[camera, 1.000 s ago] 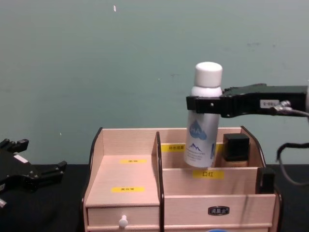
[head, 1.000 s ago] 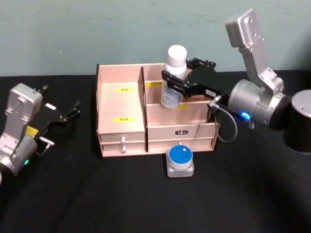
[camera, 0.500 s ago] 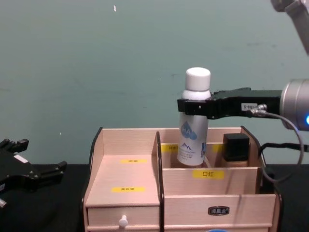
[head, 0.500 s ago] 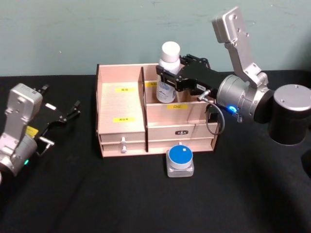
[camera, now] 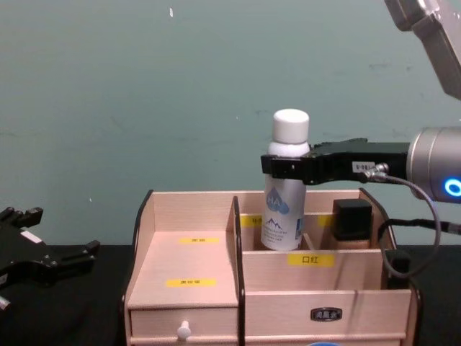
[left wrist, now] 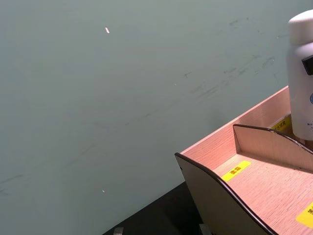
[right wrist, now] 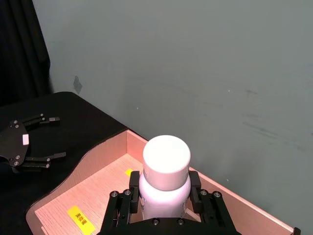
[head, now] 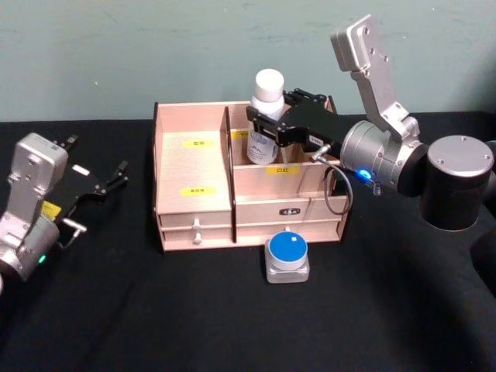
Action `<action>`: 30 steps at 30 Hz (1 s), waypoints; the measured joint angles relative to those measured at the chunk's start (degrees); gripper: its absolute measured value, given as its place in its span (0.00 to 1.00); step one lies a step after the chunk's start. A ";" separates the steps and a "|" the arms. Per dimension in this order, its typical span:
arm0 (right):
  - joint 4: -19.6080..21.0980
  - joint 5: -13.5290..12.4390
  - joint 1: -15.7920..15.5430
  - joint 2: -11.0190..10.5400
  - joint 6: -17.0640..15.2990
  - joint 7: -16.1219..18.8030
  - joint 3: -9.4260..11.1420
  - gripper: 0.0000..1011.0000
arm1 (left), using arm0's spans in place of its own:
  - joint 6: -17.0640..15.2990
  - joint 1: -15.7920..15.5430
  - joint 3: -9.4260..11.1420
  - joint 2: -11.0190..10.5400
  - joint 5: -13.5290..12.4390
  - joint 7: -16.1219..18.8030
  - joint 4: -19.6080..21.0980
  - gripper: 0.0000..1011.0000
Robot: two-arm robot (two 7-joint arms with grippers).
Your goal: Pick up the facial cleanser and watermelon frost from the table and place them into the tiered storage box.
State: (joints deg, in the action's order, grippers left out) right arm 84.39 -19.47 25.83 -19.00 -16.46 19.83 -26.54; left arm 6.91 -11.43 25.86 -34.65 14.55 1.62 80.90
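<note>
My right gripper (head: 264, 129) is shut on the facial cleanser (head: 266, 115), a white bottle with a white cap and blue print. The bottle (camera: 285, 193) stands upright with its lower part down inside the rear compartment of the tiered storage box (camera: 184, 268), just right of the tall divider. The right wrist view looks down on the cap (right wrist: 166, 156) between the fingers (right wrist: 119, 208). The watermelon frost (head: 287, 257), a small pale case with a round blue lid, sits on the black table in front of the box (head: 194, 167). My left gripper (head: 94, 157) rests open at the far left.
A dark-capped tan bottle (camera: 351, 220) stands in the rear compartment to the right of the cleanser. The box has a small white-knobbed drawer (head: 196, 225) and a wider drawer (head: 288, 229). A teal wall (camera: 144, 86) rises close behind. Black tabletop (head: 155, 310) spreads in front.
My right gripper has carried the cleanser leftward and down, from above the box into its rear compartment. The left arm has not moved.
</note>
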 joint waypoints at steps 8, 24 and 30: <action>-0.69 0.60 0.01 0.67 0.36 0.33 0.24 0.59 | 0.00 0.00 0.00 0.00 0.00 0.00 0.00 0.99; -2.50 1.86 0.22 1.23 0.26 0.96 0.37 0.59 | 0.00 0.00 0.00 0.00 0.00 0.00 0.00 0.99; -3.84 2.41 0.42 1.47 0.15 1.39 0.00 0.59 | 0.00 0.00 0.00 0.00 0.00 0.00 0.00 0.99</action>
State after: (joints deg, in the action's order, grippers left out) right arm 80.55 -17.05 26.24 -17.53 -16.30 21.22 -26.55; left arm 6.91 -11.43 25.86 -34.65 14.55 1.62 80.90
